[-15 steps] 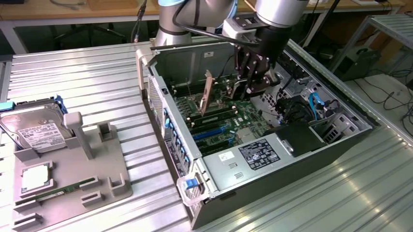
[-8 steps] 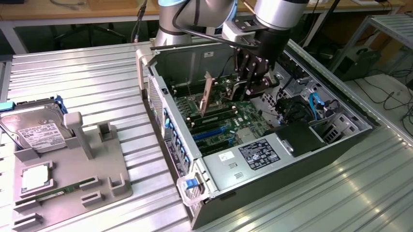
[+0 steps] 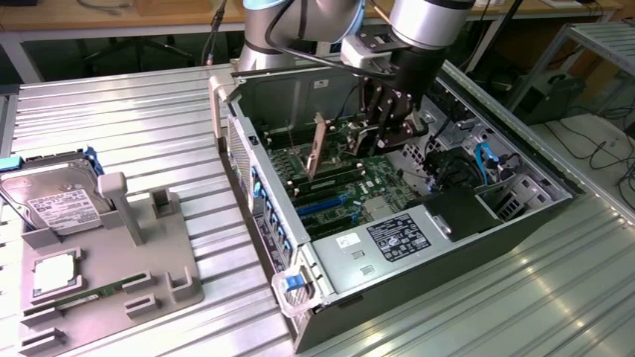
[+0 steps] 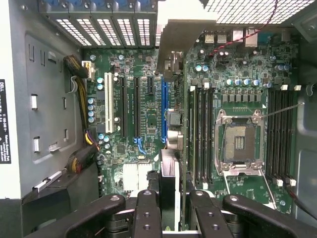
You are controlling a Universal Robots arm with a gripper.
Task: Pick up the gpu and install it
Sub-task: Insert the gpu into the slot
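— Grey steel all round: the computer case [image 3: 476, 245] lies open on its side on the slatted metal table [image 3: 129, 119], in the centre of the exterior view. Where is the gpu [image 3: 317, 145]?

— Inside the case, just above the frame's centre in the exterior view. It stands on edge above the motherboard [image 3: 372, 175], a thin brownish card rising upright.

— And the gripper [image 3: 385, 141]?

— It hangs down into the case from the arm at the upper middle of the exterior view, just to the right of the card as that view shows it.

— How do the jaws stand?

— In the wrist view the dark fingers [image 4: 147, 213] sit on either side of the gpu [image 4: 169, 171], which runs edge-on between them. They look closed on the card's near end.

— Where does the card lie against the board?

— Along the long blue slot [image 4: 164, 111], with its pale metal bracket [image 4: 173, 34] at the vented wall of the case. Whether its edge is in the slot I cannot tell.

— What else is on that board?

— A bare processor socket [image 4: 239, 144], between rows of black memory slots.

— Outside the case?

— At the exterior view's lower left a grey holder [image 3: 119, 282] carries a silver hard drive [image 3: 55, 197], a square chip [image 3: 55, 271] and a narrow green memory stick [image 3: 85, 297].
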